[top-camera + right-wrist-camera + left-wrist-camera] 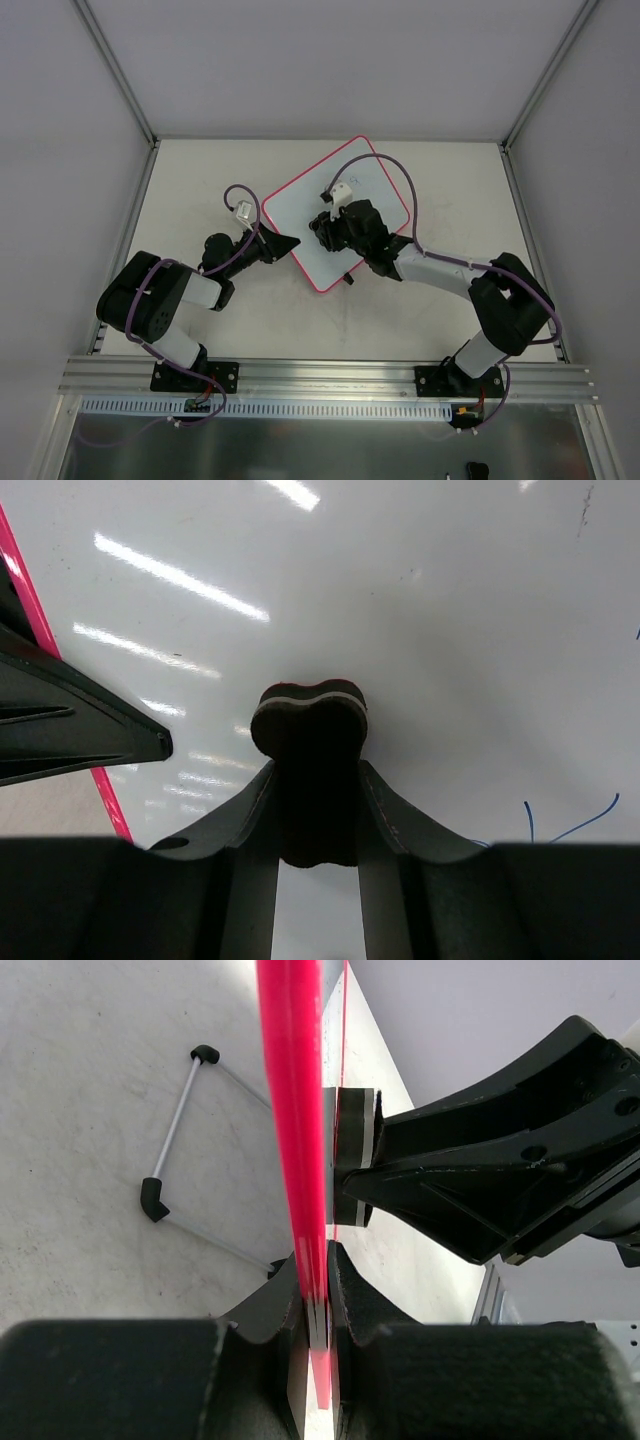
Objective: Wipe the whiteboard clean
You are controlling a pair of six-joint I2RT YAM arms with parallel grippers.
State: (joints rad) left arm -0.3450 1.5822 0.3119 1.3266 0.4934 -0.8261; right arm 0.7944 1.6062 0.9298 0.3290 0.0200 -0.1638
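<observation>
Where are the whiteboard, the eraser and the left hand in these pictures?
whiteboard (300,212): top view, bare white face.
eraser (310,730): right wrist view, its front end.
left hand (318,1290): left wrist view, between the fingertips.

Pink-rimmed whiteboard (300,218), diagonal, near edge perhaps raised

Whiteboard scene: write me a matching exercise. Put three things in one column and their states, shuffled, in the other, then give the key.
Things:
1. left gripper
2. right gripper
3. blue pen marks

States:
A. drawn on the whiteboard
B. shut on the eraser
C. shut on the pink rim

Pairs: 1-C, 2-B, 3-A.
</observation>
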